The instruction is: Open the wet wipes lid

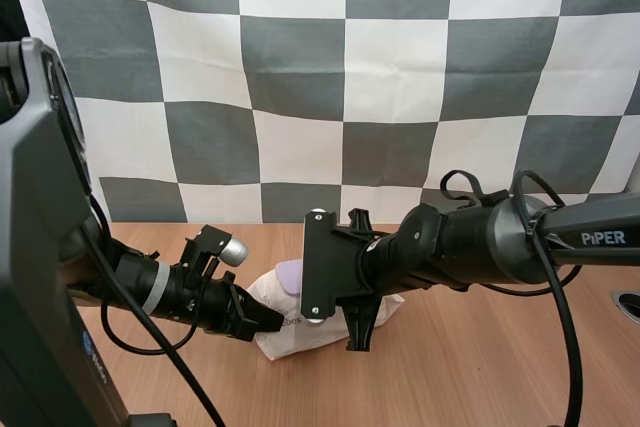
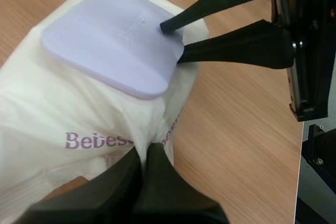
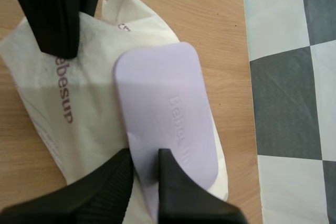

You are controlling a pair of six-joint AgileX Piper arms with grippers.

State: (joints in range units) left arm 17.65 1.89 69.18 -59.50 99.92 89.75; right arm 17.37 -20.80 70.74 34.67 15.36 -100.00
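On the table point(image 1: 480, 367), the left gripper point(image 1: 262, 323) meets the pack of wet wipes point(image 1: 285, 342) at its 9 o'clock side, fingers together and clamped on a fold of its edge. The pack lies flat, with its purple lid point(image 1: 290, 272) on top, still closed. At 3 o'clock, the right gripper point(image 1: 360, 332) is closing its fingers at the edge of the lid.

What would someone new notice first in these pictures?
The white pack of wet wipes lying on the wooden table, with its lilac lid on top. The left gripper pinches the wrapper at one end, while the right gripper is closing at the lid's edge from the opposite end.
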